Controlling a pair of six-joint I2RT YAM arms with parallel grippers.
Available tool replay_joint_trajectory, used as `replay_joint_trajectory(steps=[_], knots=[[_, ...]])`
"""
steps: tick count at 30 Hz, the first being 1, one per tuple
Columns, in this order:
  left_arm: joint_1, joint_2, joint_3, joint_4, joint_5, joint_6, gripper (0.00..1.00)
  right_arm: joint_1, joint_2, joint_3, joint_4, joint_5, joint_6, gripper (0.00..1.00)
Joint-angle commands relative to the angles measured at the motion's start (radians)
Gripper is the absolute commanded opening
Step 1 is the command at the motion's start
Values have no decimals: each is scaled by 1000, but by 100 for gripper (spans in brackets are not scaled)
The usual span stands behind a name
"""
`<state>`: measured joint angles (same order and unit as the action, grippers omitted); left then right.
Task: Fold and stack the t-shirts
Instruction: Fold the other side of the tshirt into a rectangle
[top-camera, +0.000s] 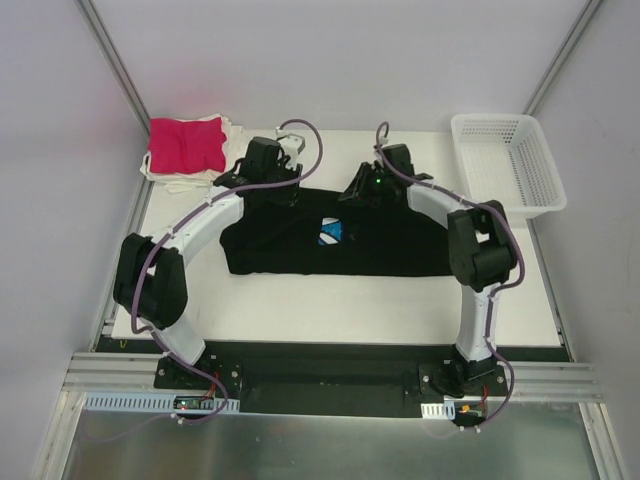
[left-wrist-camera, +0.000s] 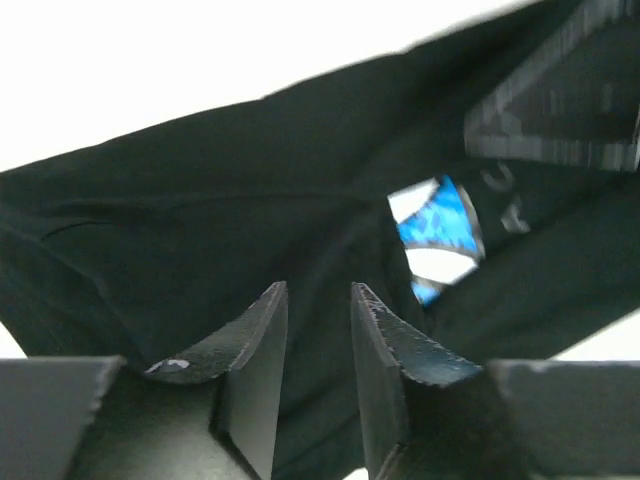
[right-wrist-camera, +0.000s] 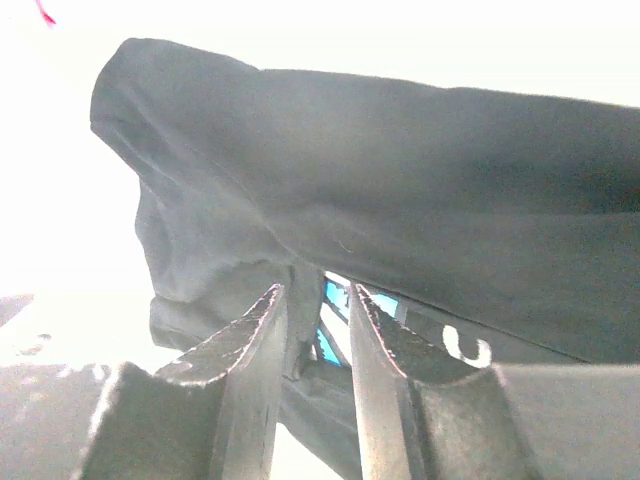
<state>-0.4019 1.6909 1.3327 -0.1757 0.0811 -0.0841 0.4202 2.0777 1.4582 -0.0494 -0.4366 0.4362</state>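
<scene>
A large black t-shirt lies folded into a wide band across the table's middle, with a corner of its blue and white print showing. My left gripper is raised over the shirt's far left edge. In its wrist view the fingers stand a little apart, with black cloth filling the gap. My right gripper sits at the far edge near the print. Its jaws are slightly apart, the black cloth lying below the fingers. A magenta-pink t-shirt lies folded on white ones at the far left.
A white plastic mesh basket stands at the far right corner of the table. The white table top shows bare between the black shirt and the arm bases. Metal frame posts rise at both far corners.
</scene>
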Motion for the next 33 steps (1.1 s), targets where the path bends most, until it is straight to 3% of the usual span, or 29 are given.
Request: replay_joint_trajectory(steps=[1, 3, 9, 15, 20, 33], knots=[[-44, -122, 3, -145, 163, 234, 25, -67, -146, -15, 29, -63, -17, 34], [-66, -137, 8, -207, 175, 224, 20, -92, -192, -54, 39, -70, -14, 34], [-140, -88, 9, -324, 99, 280, 19, -172, -318, -180, 141, -103, 32, 34], [-178, 94, 91, -421, -7, 343, 29, -224, -381, -234, 200, -134, 79, 34], [-186, 197, 135, -421, -70, 363, 43, -253, -407, -271, 235, -149, 104, 34], [-186, 328, 230, -412, -172, 382, 39, -290, -407, -312, 275, -165, 127, 34]])
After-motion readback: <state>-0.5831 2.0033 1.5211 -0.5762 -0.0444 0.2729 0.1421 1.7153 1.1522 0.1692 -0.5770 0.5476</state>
